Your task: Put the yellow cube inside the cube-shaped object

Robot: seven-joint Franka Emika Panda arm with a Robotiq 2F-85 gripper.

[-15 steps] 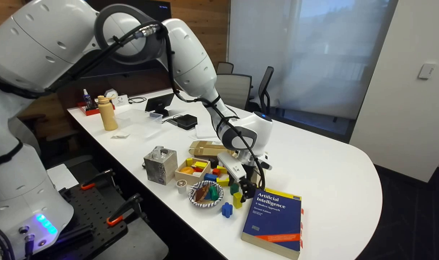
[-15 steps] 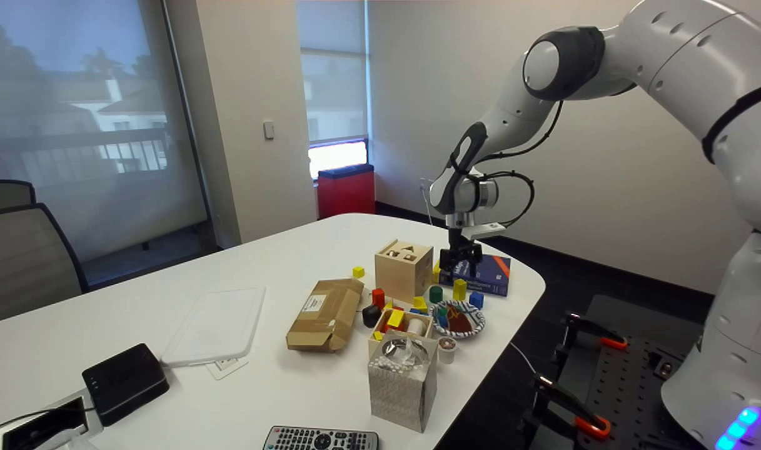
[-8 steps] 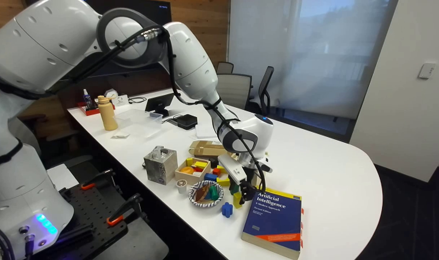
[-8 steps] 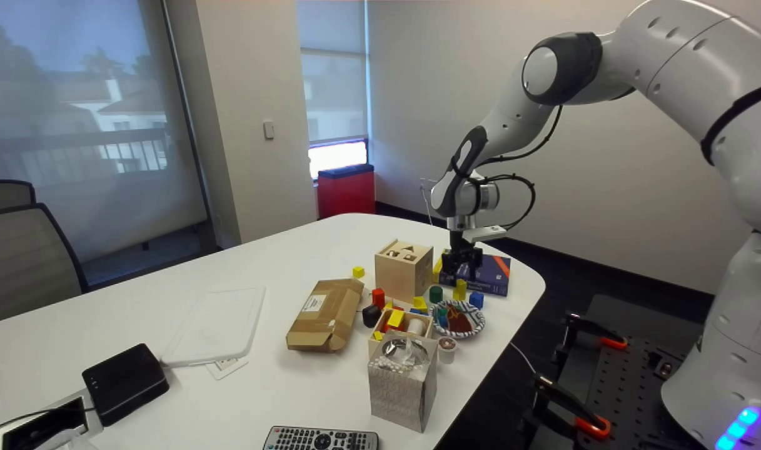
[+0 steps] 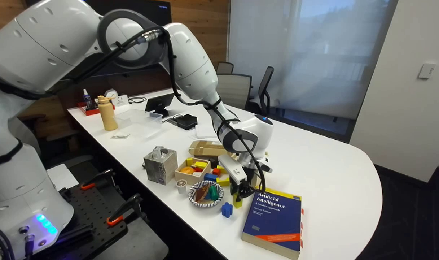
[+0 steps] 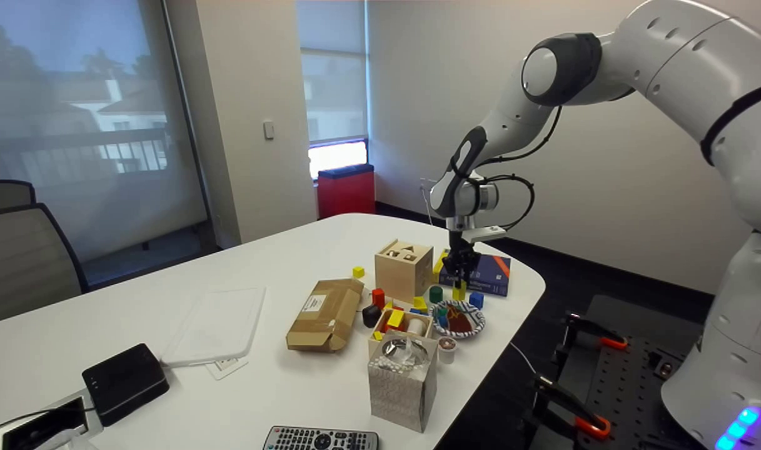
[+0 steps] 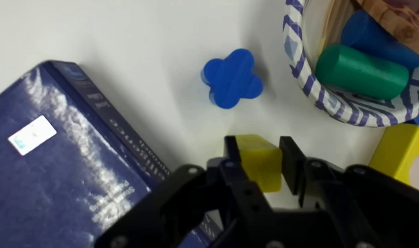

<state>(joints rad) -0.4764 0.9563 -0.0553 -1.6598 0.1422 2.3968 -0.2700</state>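
Observation:
The yellow cube [image 7: 261, 168], here an upright plain block taller than wide, stands on the white table. My gripper [image 7: 260, 151] is shut on its upper part, one black finger pad at each side; in an exterior view the block's lower half [image 6: 459, 292] shows beneath the fingers. The cube-shaped object [image 6: 404, 272], a light wooden box with shape-cut holes in its top and side, stands close by, left of my gripper in that exterior view. In an exterior view the arm and gripper [image 5: 237, 194] hide most of that box. It is out of the wrist view.
A thick blue book [image 5: 273, 220] lies beside the gripper. Close by are a blue flower-shaped block [image 7: 232, 79], a patterned bowl [image 7: 309, 84] and a green block [image 6: 436, 294]. Another small yellow block [image 6: 358, 272] lies past the box. A wooden tray [image 5: 178, 176] holds several blocks.
My gripper has come down a little over the upright yellow block. Its fingers, apart before, have closed on the block, which still stands in the same place.

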